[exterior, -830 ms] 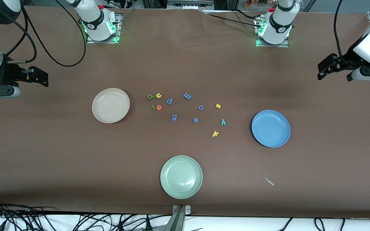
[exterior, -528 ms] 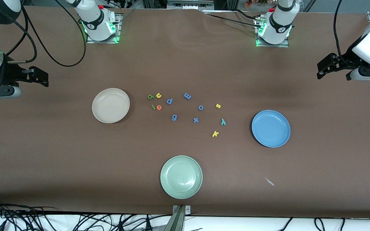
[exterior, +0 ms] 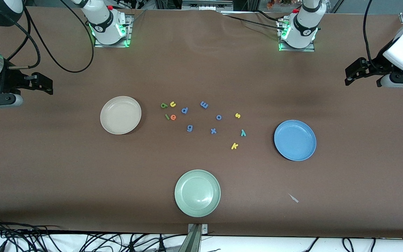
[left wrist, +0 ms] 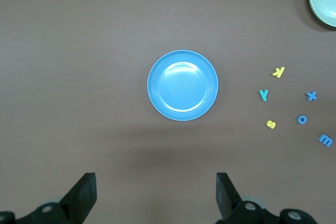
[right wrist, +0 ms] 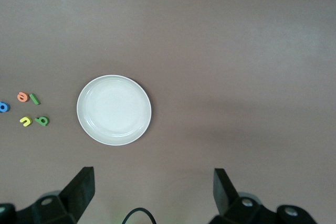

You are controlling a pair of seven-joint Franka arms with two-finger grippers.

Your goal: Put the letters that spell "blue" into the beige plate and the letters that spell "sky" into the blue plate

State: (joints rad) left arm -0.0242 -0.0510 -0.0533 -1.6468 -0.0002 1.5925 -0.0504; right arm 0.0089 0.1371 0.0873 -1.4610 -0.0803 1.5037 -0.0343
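Note:
The beige plate (exterior: 120, 115) (right wrist: 114, 109) lies empty toward the right arm's end. Beside it are the dark green b (exterior: 164, 105), yellow u (exterior: 172, 104), light green l (exterior: 167, 117) and orange e (exterior: 173, 117). The blue plate (exterior: 295, 140) (left wrist: 182, 85) lies empty toward the left arm's end, with the yellow s (exterior: 237, 115), teal y (exterior: 243, 132) and yellow k (exterior: 234, 146) beside it. My right gripper (exterior: 46, 84) (right wrist: 152, 190) hangs open over bare table past the beige plate. Past the blue plate, my left gripper (exterior: 351, 74) (left wrist: 156, 192) is open and holds nothing.
Blue letters p (exterior: 184, 110), m (exterior: 204, 104), o (exterior: 219, 117), g (exterior: 189, 128) and x (exterior: 213, 131) lie between the two groups. A pale green plate (exterior: 197, 193) sits nearer the front camera. A small pale scrap (exterior: 293, 198) lies near the blue plate.
The left arm has shifted very slightly at its end of the table. The letters, the plates and the right arm are as before.

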